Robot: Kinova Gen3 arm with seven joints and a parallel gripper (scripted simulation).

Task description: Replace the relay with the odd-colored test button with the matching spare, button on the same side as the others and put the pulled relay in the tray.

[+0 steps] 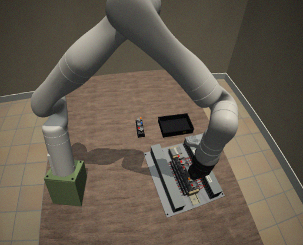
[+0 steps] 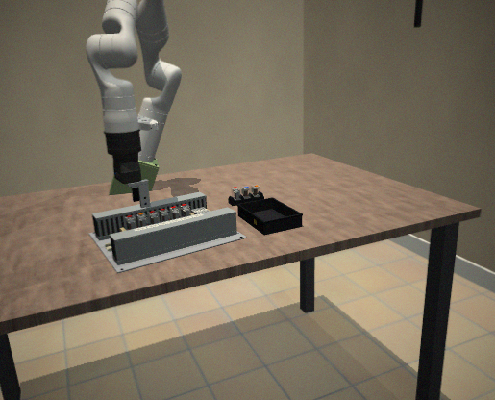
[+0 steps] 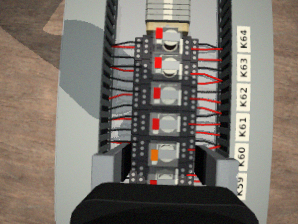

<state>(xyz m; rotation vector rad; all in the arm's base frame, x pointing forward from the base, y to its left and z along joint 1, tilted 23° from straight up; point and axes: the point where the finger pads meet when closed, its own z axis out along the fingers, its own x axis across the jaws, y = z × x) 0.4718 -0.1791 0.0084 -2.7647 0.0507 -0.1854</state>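
Note:
In the relay row, one relay with an orange test button [image 3: 154,155] [image 2: 141,214] [image 1: 189,179] sits in the K60 socket. The other relays have red buttons, such as the K61 relay [image 3: 164,123]; all buttons are on the left in the wrist view. My gripper [image 3: 163,158] [image 2: 140,201] is open and empty above the row, its fingers on either side of the row near K60, higher than the relay tops. The spare holder [image 1: 140,135] carries a red-button spare [image 1: 140,129] [image 2: 235,193], a blue-button one [image 2: 246,192] and an orange-button one [image 2: 256,191]. The tray [image 1: 176,125] [image 2: 281,224] is empty.
The row lies between two grey wiring ducts [image 1: 167,179] [image 2: 173,236] on a grey panel [image 1: 159,182]. Red and black wires run from the sockets to both ducts. Terminal blocks [image 3: 168,11] stand beyond K64. The tray and spare holder are beyond the panel's K64 end.

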